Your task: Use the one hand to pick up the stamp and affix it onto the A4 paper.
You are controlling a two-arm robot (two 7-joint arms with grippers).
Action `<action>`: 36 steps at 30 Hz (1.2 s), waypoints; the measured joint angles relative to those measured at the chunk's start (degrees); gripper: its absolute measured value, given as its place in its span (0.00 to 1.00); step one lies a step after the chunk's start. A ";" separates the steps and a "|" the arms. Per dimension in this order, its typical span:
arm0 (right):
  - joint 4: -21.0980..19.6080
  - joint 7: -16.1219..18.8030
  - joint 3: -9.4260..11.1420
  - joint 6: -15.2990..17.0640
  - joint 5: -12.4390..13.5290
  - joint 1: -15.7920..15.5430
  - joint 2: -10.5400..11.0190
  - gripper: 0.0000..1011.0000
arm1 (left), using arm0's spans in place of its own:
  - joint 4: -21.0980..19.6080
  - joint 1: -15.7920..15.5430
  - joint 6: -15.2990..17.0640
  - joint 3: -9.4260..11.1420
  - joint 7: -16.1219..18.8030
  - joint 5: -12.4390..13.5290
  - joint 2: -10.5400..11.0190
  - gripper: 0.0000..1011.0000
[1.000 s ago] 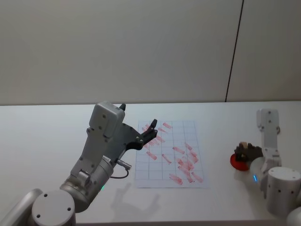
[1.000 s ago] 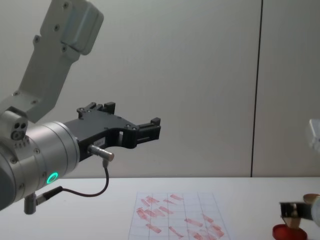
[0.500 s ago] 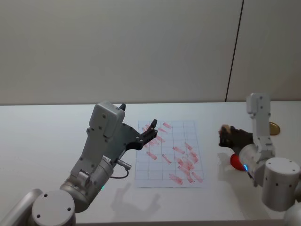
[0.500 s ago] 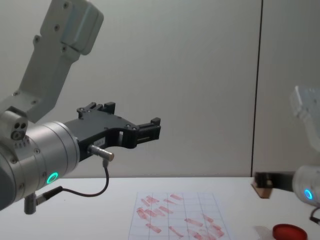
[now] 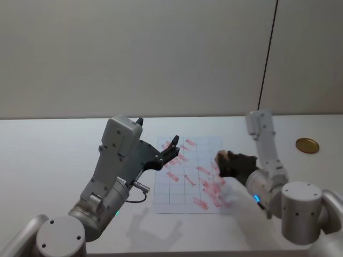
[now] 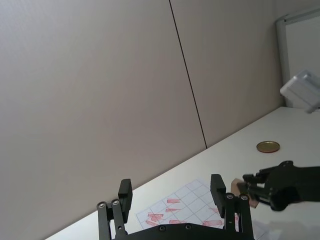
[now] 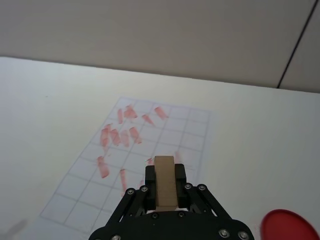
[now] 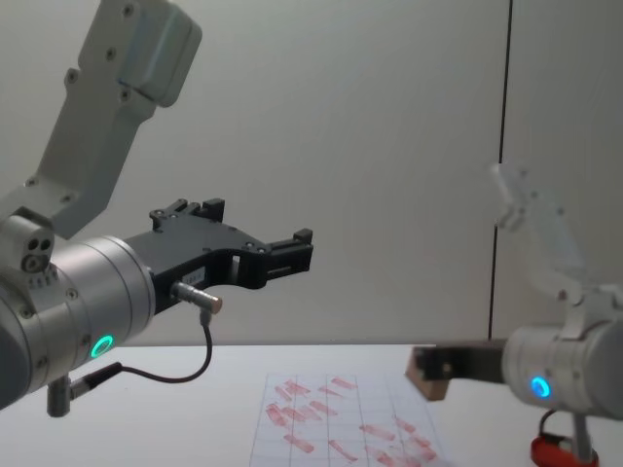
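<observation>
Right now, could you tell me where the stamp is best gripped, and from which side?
By its two long flat sides, from the rear end, as the right gripper does: the stamp has flat parallel faces to clamp, and its front end is free.

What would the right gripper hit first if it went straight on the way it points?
Probably the white gridded paper, touched first by the tan wooden block in the right gripper; depth is unclear.

There were two black two-fingered grippers, left gripper [image 6: 171, 186] and right gripper [image 5: 222, 162]; one tan wooden rectangular stamp [image 7: 165, 186]; one white gridded A4 paper [image 5: 177, 193]; one flat red round ink pad [image 7: 290, 227]; one gold round disc [image 5: 307, 144].
</observation>
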 joint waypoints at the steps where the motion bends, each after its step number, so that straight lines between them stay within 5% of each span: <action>1: 0.00 0.00 0.00 0.00 0.00 0.00 0.00 0.21 | 0.00 0.00 0.00 0.00 0.00 0.00 0.00 0.98; 22: 4.23 3.36 -4.31 4.01 -7.61 0.15 -2.00 0.21 | 0.00 0.00 0.00 0.00 0.00 0.00 0.00 0.98; 36: 10.62 3.27 -4.99 -0.24 -9.65 2.24 -3.40 0.21 | 0.00 0.00 0.00 0.00 0.00 0.00 0.00 0.98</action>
